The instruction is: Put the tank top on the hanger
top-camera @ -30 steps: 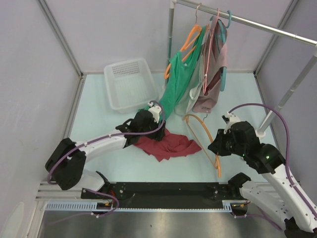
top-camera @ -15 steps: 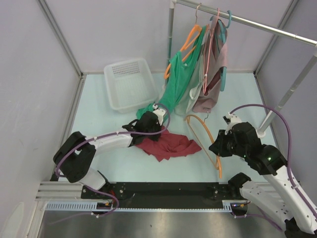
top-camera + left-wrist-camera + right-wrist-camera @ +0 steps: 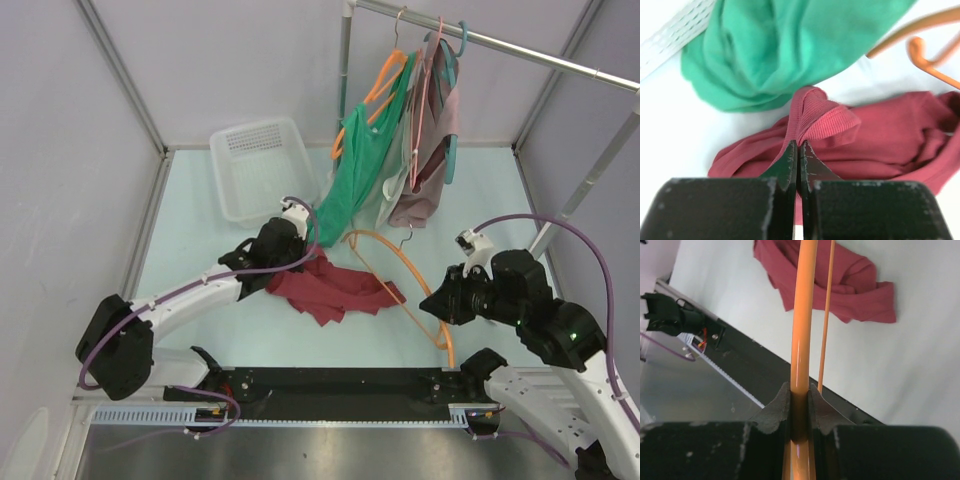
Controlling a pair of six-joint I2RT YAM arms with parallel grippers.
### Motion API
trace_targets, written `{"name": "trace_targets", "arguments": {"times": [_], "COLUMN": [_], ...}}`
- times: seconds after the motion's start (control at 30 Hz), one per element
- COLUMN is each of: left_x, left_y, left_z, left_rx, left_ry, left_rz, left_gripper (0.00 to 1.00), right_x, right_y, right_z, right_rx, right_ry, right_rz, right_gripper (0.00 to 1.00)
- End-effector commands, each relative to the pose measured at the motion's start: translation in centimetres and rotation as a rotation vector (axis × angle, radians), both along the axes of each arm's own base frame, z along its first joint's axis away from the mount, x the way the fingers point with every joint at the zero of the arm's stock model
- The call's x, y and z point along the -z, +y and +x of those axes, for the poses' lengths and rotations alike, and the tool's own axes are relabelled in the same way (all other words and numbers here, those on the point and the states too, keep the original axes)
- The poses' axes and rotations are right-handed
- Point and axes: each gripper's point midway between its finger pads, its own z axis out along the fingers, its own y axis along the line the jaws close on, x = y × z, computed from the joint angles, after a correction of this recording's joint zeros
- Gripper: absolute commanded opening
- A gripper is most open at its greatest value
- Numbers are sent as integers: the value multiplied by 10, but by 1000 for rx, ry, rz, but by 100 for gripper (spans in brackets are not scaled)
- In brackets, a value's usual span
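The maroon tank top (image 3: 335, 290) lies crumpled on the pale table in front of the arms. My left gripper (image 3: 303, 260) is at its far left edge, and in the left wrist view that gripper (image 3: 798, 146) is shut on a raised fold of the ribbed fabric (image 3: 825, 117). The bare orange hanger (image 3: 400, 265) slants from the tank top's far side toward the near right. My right gripper (image 3: 441, 306) is shut on its thick curved arm, holding it above the tank top (image 3: 850, 280). The hanger's metal hook (image 3: 404, 232) points toward the hanging clothes.
A white mesh basket (image 3: 262, 170) stands at the back left. A long green garment (image 3: 355, 180) on an orange hanger and a pale pink garment (image 3: 435, 150) hang from the metal rail (image 3: 500, 45); the green hem (image 3: 780, 50) bunches on the table just beyond the tank top.
My left gripper closed on a fold of the tank top and drew back left slightly, lifting it. The right gripper shifted toward the near edge, and the hanger's far end swung left toward the tank top.
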Motion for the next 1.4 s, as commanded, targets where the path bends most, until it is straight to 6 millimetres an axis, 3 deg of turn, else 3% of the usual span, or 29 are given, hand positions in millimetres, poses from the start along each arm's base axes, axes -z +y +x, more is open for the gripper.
{"name": "trace_targets", "arguments": {"times": [0.0, 0.17, 0.43, 0.77, 0.97, 1.13, 1.37], "left_x": [4, 2, 0, -20, -28, -61, -119], "left_y": [19, 25, 25, 4, -4, -17, -13], "left_z": [-2, 0, 1, -12, -26, -43, -53], "left_rx": [-60, -80, -87, 16, 77, 166, 179], "left_ry": [10, 9, 3, 12, 28, 23, -69], "left_rz": [18, 29, 26, -99, -150, -257, -348], "left_gripper": [0, 0, 0, 0, 0, 0, 0], "right_x": [-33, -39, -32, -7, -8, -15, 6], "right_y": [15, 23, 28, 43, 55, 79, 124], "right_z": [-20, -34, -39, -19, -1, 9, -1], "right_rx": [-142, -220, -247, -244, -247, -290, -381], "right_ry": [-68, -66, -39, -7, -64, -120, -144], "right_rz": [107, 166, 198, 199, 214, 303, 242], "right_gripper": [0, 0, 0, 0, 0, 0, 0]}}
